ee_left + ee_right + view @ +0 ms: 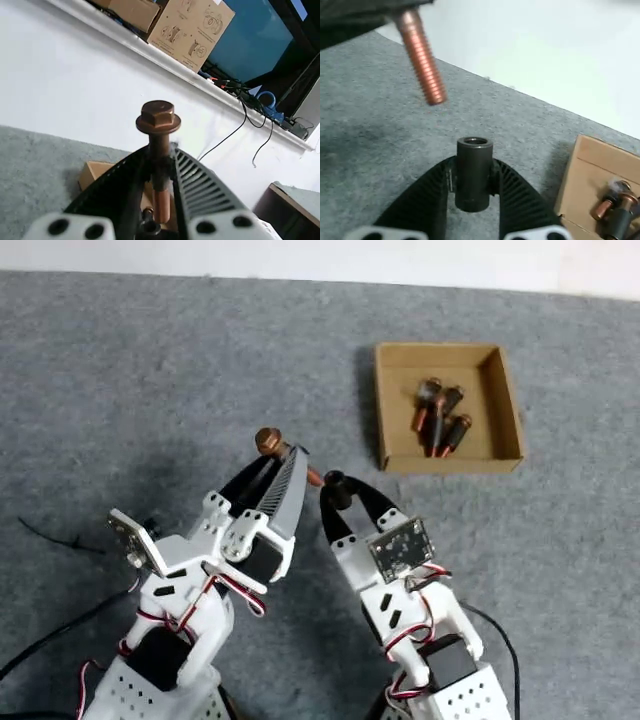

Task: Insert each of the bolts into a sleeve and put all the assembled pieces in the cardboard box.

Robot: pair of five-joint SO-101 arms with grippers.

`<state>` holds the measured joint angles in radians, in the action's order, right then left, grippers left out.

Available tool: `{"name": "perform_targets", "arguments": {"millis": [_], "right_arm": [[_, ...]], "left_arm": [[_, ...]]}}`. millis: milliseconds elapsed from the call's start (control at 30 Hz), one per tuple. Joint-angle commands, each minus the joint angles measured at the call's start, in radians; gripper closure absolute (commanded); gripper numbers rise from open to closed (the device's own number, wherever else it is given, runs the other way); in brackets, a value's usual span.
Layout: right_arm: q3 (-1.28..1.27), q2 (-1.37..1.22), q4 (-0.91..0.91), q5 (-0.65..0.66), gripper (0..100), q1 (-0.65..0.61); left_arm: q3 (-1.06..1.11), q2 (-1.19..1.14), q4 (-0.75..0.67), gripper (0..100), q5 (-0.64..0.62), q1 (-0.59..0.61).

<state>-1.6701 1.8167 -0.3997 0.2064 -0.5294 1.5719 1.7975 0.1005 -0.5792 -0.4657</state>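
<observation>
My left gripper (283, 462) is shut on a copper bolt (270, 443), held above the grey mat; the hex head (158, 117) sticks out past the fingers and the threaded end (422, 62) points toward the right arm. My right gripper (337, 492) is shut on a black sleeve (472, 172), its open bore facing up, a short gap from the bolt tip. The cardboard box (503, 390) lies at the far right and holds four assembled bolt-and-sleeve pieces (438, 417). One corner of the box (590, 175) sits beside the right gripper.
Grey carpet-like mat (140, 380) covers the table, with a white strip along its far edge. Cables trail by the arm bases at the near side. Open mat lies to the left and between the arms and the box.
</observation>
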Motion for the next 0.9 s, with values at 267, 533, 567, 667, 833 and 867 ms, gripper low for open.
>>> {"name": "perform_targets", "arguments": {"millis": [267, 533, 567, 667, 833, 867], "right_arm": [[-0.005, 0.022, -0.004, 0.008, 99.5, -0.019], [-0.005, 0.022, -0.005, 0.008, 99.5, -0.051], [-0.005, 0.022, -0.004, 0.012, 99.5, -0.051], [-0.005, 0.022, -0.004, 0.072, 99.5, -0.064], [-0.005, 0.022, -0.004, 0.091, 99.5, -0.074], [-0.005, 0.022, -0.004, 0.091, 99.5, -0.074]], "left_arm": [[0.013, -0.002, -0.06, 100, 0.014, -0.027], [0.085, -0.001, -0.061, 100, 0.02, -0.048], [0.085, -0.001, -0.061, 100, 0.02, -0.048], [0.088, -0.001, -0.061, 100, 0.02, -0.047], [0.082, 0.005, -0.061, 100, 0.02, 0.013], [0.084, 0.002, -0.061, 100, 0.02, 0.021]]}}
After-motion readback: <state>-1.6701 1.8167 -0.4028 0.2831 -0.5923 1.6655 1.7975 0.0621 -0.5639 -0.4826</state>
